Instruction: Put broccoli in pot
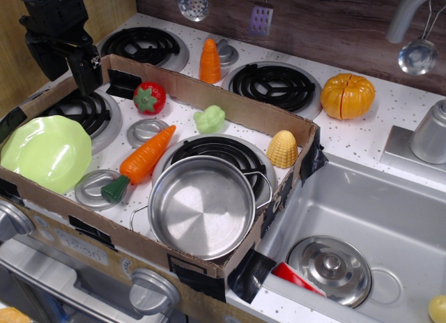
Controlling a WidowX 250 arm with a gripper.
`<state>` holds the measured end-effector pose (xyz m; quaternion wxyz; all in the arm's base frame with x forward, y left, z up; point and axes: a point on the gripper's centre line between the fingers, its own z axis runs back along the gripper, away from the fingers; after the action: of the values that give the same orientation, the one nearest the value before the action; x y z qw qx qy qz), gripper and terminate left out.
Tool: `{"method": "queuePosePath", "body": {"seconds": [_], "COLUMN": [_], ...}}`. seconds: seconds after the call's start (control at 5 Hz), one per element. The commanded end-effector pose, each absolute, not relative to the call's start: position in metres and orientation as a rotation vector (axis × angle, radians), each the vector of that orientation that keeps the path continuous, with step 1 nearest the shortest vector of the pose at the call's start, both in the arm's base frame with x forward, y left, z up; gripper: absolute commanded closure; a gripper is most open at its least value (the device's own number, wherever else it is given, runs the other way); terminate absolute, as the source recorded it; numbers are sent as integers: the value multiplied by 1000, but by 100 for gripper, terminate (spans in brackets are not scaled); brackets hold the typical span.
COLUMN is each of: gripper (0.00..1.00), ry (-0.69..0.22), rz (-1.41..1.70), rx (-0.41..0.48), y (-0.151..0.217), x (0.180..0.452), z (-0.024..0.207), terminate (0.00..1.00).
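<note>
One broccoli (210,118) sits on the stovetop surface (182,121) inside the cardboard box (244,112), roughly 12 o'clock from the single empty pot (201,208). One carrot (140,162) lies at the pot's 10 o'clock. Gripper (85,73) hangs far upper left; can't tell how its fingers stand.

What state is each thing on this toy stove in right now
pot: upright, empty, lid off
broccoli: loose on the stovetop, outside the pot
carrot: lying flat beside the pot
plate: empty
lid: in the sink, knob up
pincer: above the box's back left corner, holding nothing visible; jaws unclear
</note>
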<state>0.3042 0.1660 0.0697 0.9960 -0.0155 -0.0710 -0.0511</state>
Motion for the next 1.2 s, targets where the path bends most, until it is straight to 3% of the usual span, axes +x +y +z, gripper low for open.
{"method": "queuePosePath", "body": {"seconds": [0.0,0.2,0.6,1.0], "gripper": [0,0,0,0], "ry": [-142,-158,-144,-139], "rz": [-102,-98,-97,57], "rx": [-31,-25,26,-16], "y": [166,141,105,81], "x": [304,319,341,345], "z": [70,95,116,99], "terminate": [0,0,0,0]}}
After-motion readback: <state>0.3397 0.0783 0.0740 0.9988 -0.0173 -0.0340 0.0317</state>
